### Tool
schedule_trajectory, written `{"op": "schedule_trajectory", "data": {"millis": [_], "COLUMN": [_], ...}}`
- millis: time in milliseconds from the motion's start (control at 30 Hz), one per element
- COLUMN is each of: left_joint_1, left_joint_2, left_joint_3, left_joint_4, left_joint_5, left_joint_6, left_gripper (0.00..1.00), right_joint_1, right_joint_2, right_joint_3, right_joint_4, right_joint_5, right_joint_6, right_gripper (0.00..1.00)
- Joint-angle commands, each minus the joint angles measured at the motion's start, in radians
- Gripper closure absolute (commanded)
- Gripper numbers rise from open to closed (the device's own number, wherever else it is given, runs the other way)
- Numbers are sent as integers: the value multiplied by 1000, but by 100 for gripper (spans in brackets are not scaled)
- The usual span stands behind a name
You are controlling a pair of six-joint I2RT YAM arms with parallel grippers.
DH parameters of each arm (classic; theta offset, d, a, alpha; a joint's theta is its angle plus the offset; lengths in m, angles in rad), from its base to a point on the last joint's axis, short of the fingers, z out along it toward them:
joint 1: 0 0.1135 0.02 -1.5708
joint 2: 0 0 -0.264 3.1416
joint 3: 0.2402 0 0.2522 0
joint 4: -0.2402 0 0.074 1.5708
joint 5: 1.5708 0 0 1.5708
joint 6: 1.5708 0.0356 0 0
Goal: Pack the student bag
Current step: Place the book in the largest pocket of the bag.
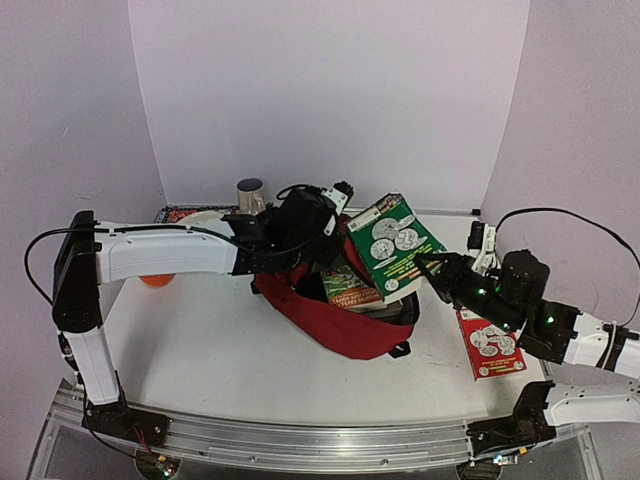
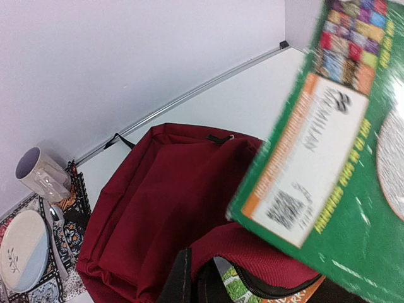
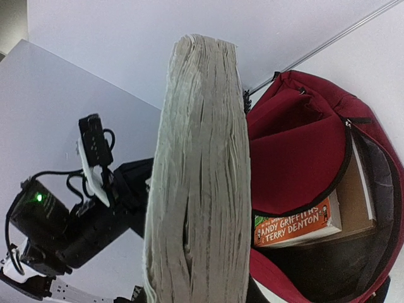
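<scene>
Orange book [image 3: 297, 228] cover: "ANDY GRIFFITHS TERRY DENTON"; green book [image 2: 328, 158] print blurred.

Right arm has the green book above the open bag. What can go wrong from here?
1. The right gripper holds the thick green book by one edge, tilted, so it may pivot or slip before it goes in.
2. The student bag already has an orange-covered book sitting in its opening. The green one could jam on it or on the zip rim.
3. The bag is soft fabric, so a push may drag it or fold the opening shut.
</scene>
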Motion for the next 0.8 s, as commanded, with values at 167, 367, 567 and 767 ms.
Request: {"op": "schedule_trajectory", "data": {"millis": [167, 367, 567, 767], "left_joint_1": [85, 123, 133, 133], "left_joint_2": [97, 141, 118, 32], "left_joint_3": [198, 278, 290, 212], "left_joint_4": [-77, -108, -121, -103], "left_joint_5": [160, 203, 304, 392], "left_joint_6": [-172, -217, -247, -259], "left_gripper": [100, 100, 100, 100], "right_joint_1": [2, 7, 12, 11], "right_joint_2": [-26, 34, 52, 162], "right_joint_3": [46, 58, 20, 30], "right_joint_4": [28, 4, 16, 20], "right_joint_5": [-149, -276, -272, -270], "right_joint_6": [-3, 5, 34, 61], "right_gripper": [100, 100, 100, 100]}}
